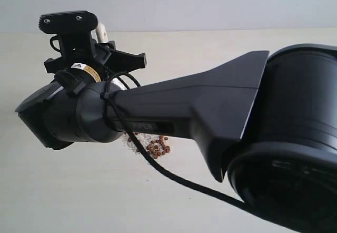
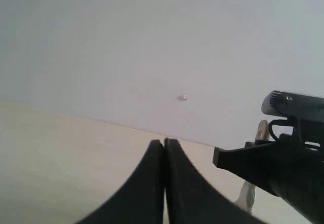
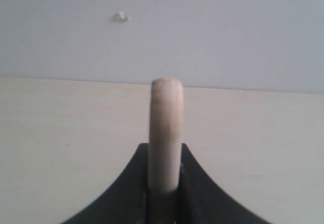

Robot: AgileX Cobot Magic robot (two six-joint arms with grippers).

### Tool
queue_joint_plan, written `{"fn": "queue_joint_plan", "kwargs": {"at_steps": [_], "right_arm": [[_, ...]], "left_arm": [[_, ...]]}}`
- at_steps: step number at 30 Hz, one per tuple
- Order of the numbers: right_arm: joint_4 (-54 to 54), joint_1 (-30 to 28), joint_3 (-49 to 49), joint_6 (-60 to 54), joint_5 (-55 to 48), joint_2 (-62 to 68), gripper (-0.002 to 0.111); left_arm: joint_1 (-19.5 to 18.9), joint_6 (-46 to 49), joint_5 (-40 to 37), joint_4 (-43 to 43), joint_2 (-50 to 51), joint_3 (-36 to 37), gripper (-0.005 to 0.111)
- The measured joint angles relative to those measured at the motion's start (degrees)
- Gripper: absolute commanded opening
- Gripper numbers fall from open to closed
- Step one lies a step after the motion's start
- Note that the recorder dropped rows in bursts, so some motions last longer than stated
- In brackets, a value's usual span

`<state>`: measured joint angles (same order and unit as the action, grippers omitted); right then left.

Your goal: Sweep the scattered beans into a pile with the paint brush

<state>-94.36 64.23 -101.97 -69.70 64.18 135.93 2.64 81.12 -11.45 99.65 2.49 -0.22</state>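
I find the left gripper (image 2: 163, 144) fully closed: its two black fingers (image 2: 144, 188) are pressed flat against each other, with no gap and nothing between them. The right gripper (image 3: 164, 150) is clamped on the handle of the paint brush (image 3: 165, 117), one finger on each side, and the handle stands out past the fingertips. In the exterior view the right arm (image 1: 210, 98) reaches across from right to left. Its wrist (image 1: 73, 112) sits at the far left, with the camera bracket (image 1: 68, 21) above it.

The right arm (image 1: 210, 101) hides some of the beans (image 1: 157, 147) — and the paint brush (image 3: 165, 127) bristles.
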Motion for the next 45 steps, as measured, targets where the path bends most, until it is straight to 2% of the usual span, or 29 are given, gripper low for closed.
{"fn": "queue_joint_plan", "kwargs": {"at_steps": [19, 45], "right_arm": [[-1.1, 0.0, 0.0, -4.0, 1.8, 0.0, 0.0], [-2.6, 0.0, -3.3, -5.5, -2.1, -0.1, 0.0]], "left_arm": [[0.0, 0.0, 0.0, 0.0, 0.0, 0.0, 0.0], [0.0, 0.0, 0.0, 0.0, 0.0, 0.0, 0.0]]}}
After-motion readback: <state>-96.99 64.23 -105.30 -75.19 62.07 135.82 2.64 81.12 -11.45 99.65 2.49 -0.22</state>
